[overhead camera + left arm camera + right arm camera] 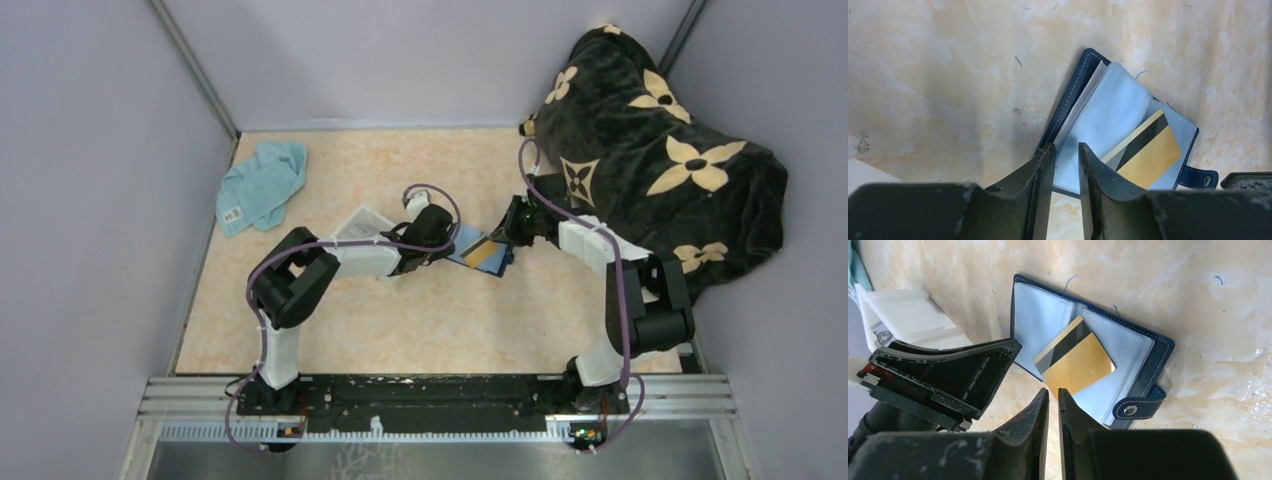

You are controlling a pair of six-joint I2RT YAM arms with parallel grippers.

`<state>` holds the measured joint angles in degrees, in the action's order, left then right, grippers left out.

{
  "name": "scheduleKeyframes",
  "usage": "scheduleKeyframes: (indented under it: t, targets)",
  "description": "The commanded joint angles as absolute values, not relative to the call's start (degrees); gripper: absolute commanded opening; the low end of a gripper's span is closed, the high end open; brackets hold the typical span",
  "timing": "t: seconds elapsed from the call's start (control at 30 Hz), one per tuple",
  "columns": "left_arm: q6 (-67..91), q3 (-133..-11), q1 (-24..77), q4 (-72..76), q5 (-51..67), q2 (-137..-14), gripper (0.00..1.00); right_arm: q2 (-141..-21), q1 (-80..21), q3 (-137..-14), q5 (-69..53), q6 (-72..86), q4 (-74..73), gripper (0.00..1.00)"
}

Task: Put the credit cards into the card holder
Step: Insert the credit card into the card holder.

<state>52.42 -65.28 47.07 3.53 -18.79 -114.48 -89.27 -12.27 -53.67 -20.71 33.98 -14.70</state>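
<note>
Pale lilac walls [90, 150] on three sides, marbled beige tabletop [430, 330] — dark flower-patterned blanket [640, 150] heaped at far right

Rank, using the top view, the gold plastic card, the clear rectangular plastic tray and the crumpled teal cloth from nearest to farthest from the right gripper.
1. Gold plastic card, on the open navy wallet beside the right gripper.
2. Clear plastic tray, mid-table, further left.
3. Teal cloth, far-left corner.

The near edge of the card holder [1113, 105] vanishes behind the left gripper [1066, 146]. The right gripper [1053, 391] is not pinching the corner of the orange-yellow card [1078, 365].
</note>
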Motion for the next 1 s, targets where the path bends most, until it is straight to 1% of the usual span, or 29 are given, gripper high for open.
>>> scheduleKeyframes:
  t: [0.0,0.13,0.2,0.97]
  targets:
    - [47.9,-57.8,44.4,-19.1,-22.2,-124.0,0.35,-86.6,-13.1,-51.9,-19.5,33.0,-14.7,0.11]
    - [47.9,-57.7,44.4,-19.1,-22.2,-124.1,0.35,-86.5,-13.8,-49.8,-19.0,33.1,-13.6,0.05]
    - [47.9,-57.7,44.5,-19.0,-22.1,-124.1,0.35,-86.6,-13.9,-49.3,-18.8,33.0,-13.4,0.0]
    - [48.0,-57.7,44.5,-18.7,-21.8,-124.8,0.35,-92.5,-14.1,-50.0,-16.4,32.1,-12.3,0.0]
